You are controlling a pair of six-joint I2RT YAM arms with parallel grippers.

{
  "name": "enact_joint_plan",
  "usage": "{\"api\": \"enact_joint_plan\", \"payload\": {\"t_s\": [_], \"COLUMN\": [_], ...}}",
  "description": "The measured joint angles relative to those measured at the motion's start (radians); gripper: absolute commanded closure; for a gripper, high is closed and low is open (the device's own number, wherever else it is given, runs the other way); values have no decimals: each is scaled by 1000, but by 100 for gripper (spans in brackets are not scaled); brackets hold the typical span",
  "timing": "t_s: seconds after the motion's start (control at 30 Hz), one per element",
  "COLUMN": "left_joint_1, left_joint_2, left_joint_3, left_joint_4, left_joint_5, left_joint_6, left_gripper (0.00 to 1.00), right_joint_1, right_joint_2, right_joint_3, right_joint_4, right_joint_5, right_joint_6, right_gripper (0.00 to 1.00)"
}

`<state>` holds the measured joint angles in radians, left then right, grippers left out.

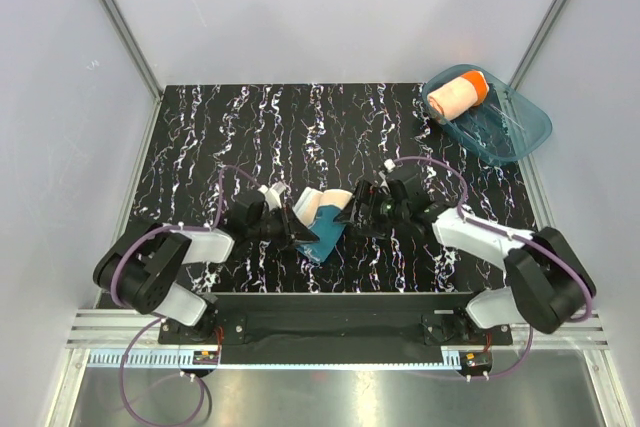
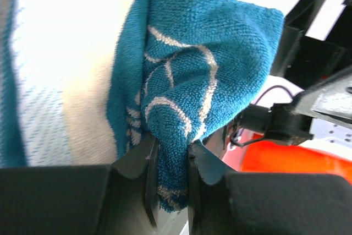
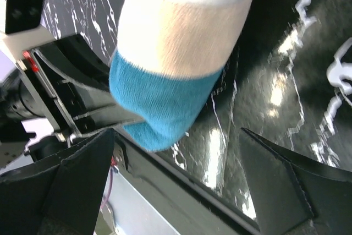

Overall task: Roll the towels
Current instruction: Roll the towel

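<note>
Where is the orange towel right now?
In the top view, the orange towel sits rolled up on the far right side, lying in the left end of the see-through teal tub.

Lab robot cell: white walls point(image 1: 50, 147), aluminium framing point(image 1: 113, 17), marbled tabletop point(image 1: 300, 127).

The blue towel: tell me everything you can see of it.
The blue towel is terry cloth, teal with broad cream bands and thin curved cream lines. It is partly rolled into a loose tube, one end bunched. It sits at the near middle of the black marbled table. The left gripper pinches a fold of the bunched end; the open right gripper faces the tube, apparently not touching it.
</note>
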<state>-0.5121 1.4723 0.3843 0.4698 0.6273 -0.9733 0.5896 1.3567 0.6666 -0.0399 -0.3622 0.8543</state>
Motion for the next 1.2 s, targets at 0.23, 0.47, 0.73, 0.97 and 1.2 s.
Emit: {"api": "enact_joint_plan", "payload": {"t_s": [0.23,0.47,0.73,0.97,1.2], "left_joint_1": [26,50,59,60,19], "left_joint_2": [74,129,129,8,-200], "left_joint_3": [-9,-9,9,44,148], "left_joint_4": [82,130,80,-161,-536], "left_joint_5": [48,99,98,11,-238], "left_joint_6": [-81,-117,-97,29,193], "left_gripper": [100,100,79,39,28], "right_joint_1": [19,42,57,78,105], "right_joint_2": [129,219,310,330,349], "right_joint_3": [0,10,88,203,329], "right_joint_4": [122,206,218,51,-157], "right_joint_5": [0,-4,-13,29,89], "right_joint_6": [26,41,42,11,-18], "right_gripper": [0,21,76,88,89]}}
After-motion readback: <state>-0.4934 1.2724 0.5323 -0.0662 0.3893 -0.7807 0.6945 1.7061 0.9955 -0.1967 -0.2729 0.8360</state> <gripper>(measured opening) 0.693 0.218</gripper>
